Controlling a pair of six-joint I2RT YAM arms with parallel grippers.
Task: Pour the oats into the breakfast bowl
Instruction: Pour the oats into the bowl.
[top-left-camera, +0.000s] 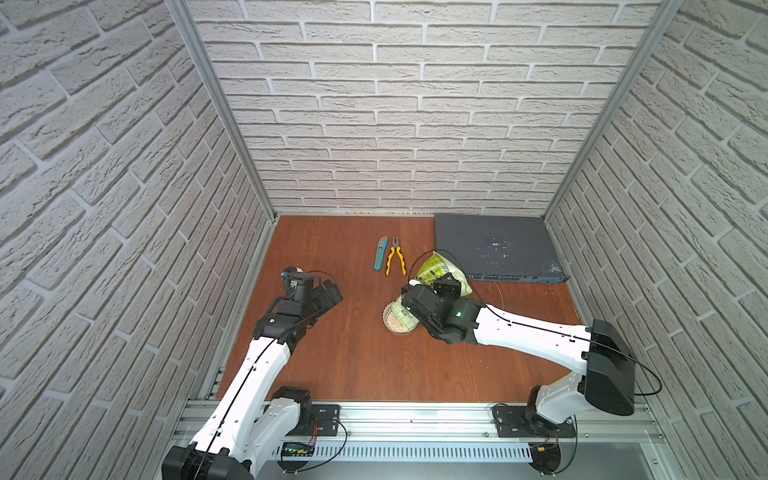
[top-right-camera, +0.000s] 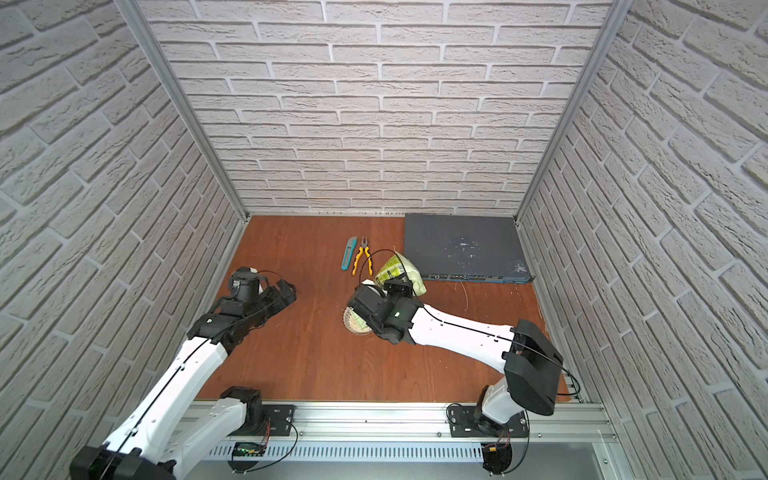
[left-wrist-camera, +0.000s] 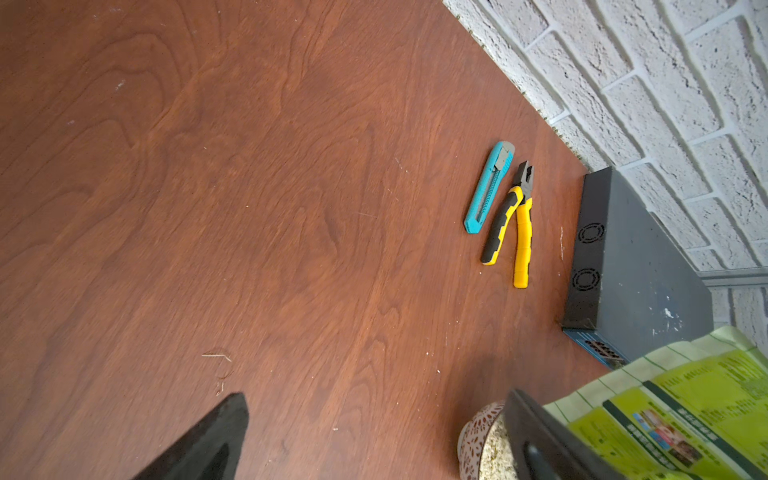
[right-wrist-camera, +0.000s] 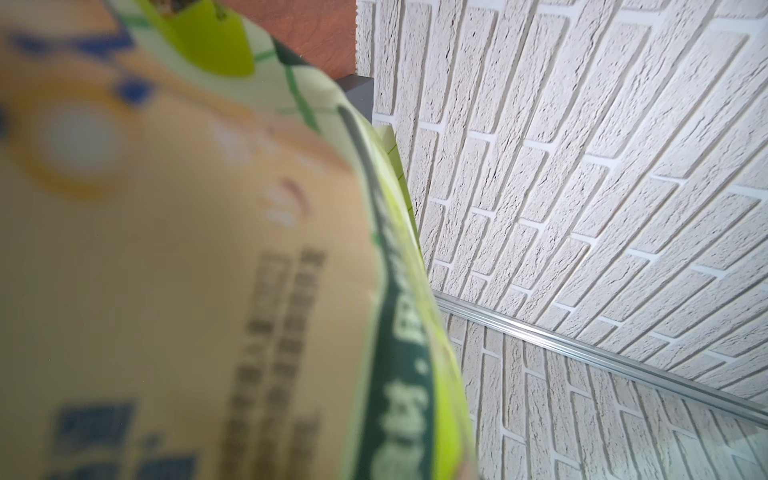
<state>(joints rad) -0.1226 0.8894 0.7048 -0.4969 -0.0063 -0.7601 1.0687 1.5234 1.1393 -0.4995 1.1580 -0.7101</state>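
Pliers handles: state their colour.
The pliers have yellow-and-black handles, clearest in the left wrist view.

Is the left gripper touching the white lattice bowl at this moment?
Apart. Both top views show a stretch of bare table between the open left gripper and the breakfast bowl, with nothing bridging it.
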